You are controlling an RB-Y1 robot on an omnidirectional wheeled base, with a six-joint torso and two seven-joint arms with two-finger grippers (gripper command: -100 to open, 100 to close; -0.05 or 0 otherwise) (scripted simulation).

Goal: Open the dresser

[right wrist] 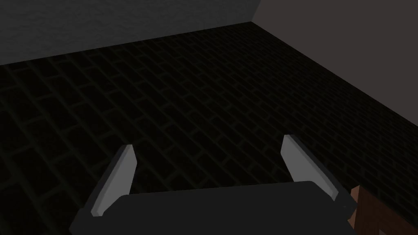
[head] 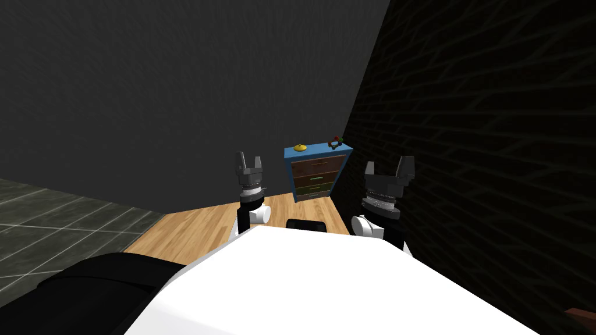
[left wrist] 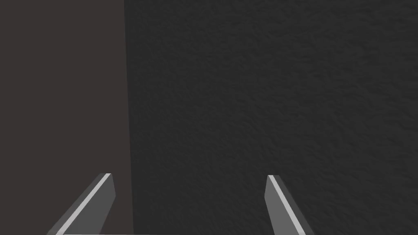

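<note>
Blue-framed dresser with brown drawers stands far ahead, well apart, between left gripper and right gripper, neither clearly nearer. Both grippers' fingers are spread, holding nothing.

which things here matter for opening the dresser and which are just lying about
For the job:
dresser, shut
left gripper, open
right gripper, open

Lying about:
yellow thing, on the dresser's top
small multicoloured thing, on the dresser's top
</note>
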